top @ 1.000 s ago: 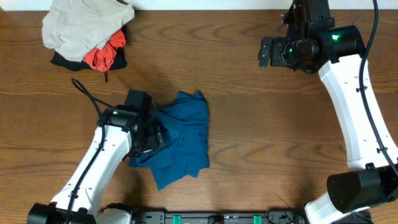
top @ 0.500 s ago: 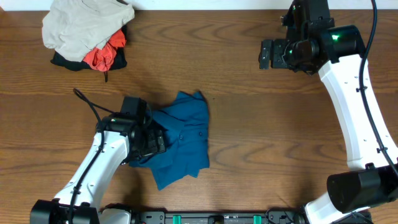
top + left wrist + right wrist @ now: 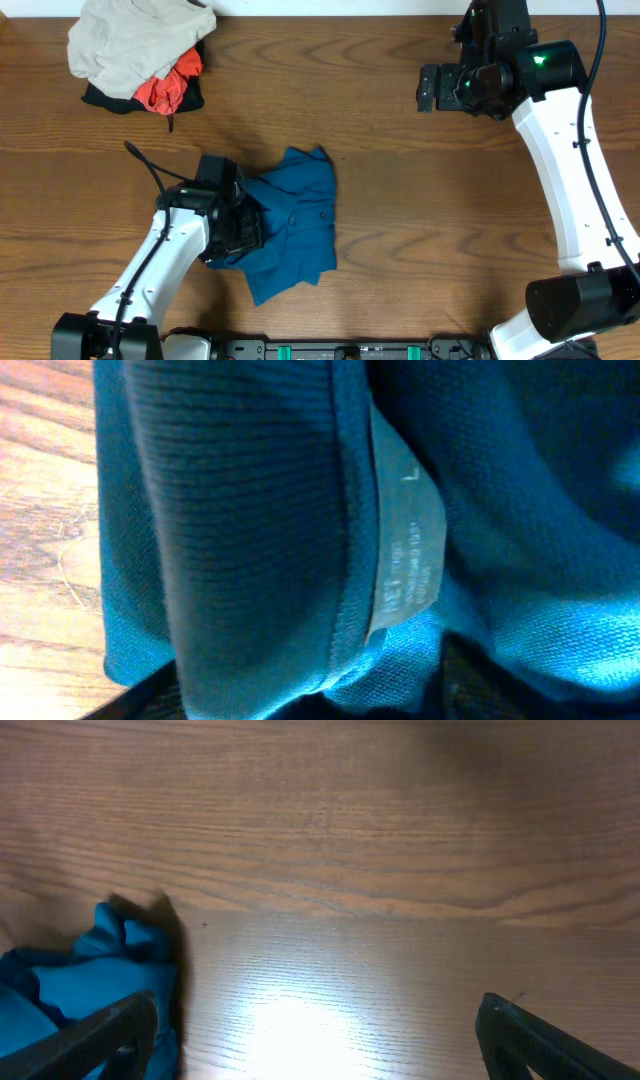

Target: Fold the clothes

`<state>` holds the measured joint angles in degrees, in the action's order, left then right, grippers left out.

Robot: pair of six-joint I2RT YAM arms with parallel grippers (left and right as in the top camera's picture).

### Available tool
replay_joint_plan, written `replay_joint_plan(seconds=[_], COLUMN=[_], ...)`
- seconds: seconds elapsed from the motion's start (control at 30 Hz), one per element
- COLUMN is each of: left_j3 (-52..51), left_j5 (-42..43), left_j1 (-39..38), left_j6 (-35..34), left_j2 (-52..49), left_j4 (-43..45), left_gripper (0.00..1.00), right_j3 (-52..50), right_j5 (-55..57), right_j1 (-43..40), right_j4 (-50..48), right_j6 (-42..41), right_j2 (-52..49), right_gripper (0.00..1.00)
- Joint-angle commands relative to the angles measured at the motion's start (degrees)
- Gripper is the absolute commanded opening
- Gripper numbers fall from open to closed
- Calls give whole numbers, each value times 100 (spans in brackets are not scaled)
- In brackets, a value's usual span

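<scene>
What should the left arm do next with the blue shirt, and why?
Probably close the left gripper on the blue shirt: its wrist view is filled with the ribbed collar and label, and the shirt lies crumpled, needing a grip before spreading.

From above I see the teal shirt [image 3: 295, 225] lying crumpled near the middle of the table [image 3: 420, 250]. My left gripper [image 3: 235, 228] sits on its left edge (jaws hidden under the wrist). My right gripper [image 3: 430, 87] hangs over bare wood, well apart. Far left corner: a beige garment [image 3: 135, 40] tops an orange-red garment [image 3: 165, 90] and a black garment [image 3: 100, 98].
</scene>
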<state>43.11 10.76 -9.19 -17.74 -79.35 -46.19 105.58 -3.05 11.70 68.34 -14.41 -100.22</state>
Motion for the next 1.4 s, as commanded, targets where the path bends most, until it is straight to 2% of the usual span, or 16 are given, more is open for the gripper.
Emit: replay_joint_plan(seconds=[0.0, 0.13, 0.23, 0.43, 0.63, 0.77, 0.9, 1.07, 1.37], left_j3=[-44, 0, 76, 192, 273, 610, 999, 1075, 1088], left_j5=[17, 17, 15, -214, -417, -634, -1207, -1696, -1794], left_j1=[20, 17, 17, 20, 37, 39, 39, 127, 402], left_j6=[76, 76, 76, 55, 20, 9, -17, -682, -772], left_j2=[-26, -26, -26, -26, -26, -26, -26, -28, -28], left_j4=[-17, -42, -101, -107, -212, -564, -876, -885, -901], left_gripper=[63, 49, 46, 20, 6, 6, 6, 6, 6], right_j3=[4, 4, 4, 4, 4, 4, 4, 4, 4], right_j5=[-20, -20, -20, -17, -17, -15, -15, 24, 24], right_j1=[11, 11, 11, 9, 9, 9, 9, 9, 9], right_j4=[20, 20, 22, 26, 28, 26, 31, 48, 70], right_j6=[81, 81, 81, 83, 125, 125, 131, 146, 188], right_j2=[-4, -4, -4, -4, -4, -7, -7, -7, -7], right_gripper=[99, 99, 99, 99, 98, 98, 98, 98, 98])
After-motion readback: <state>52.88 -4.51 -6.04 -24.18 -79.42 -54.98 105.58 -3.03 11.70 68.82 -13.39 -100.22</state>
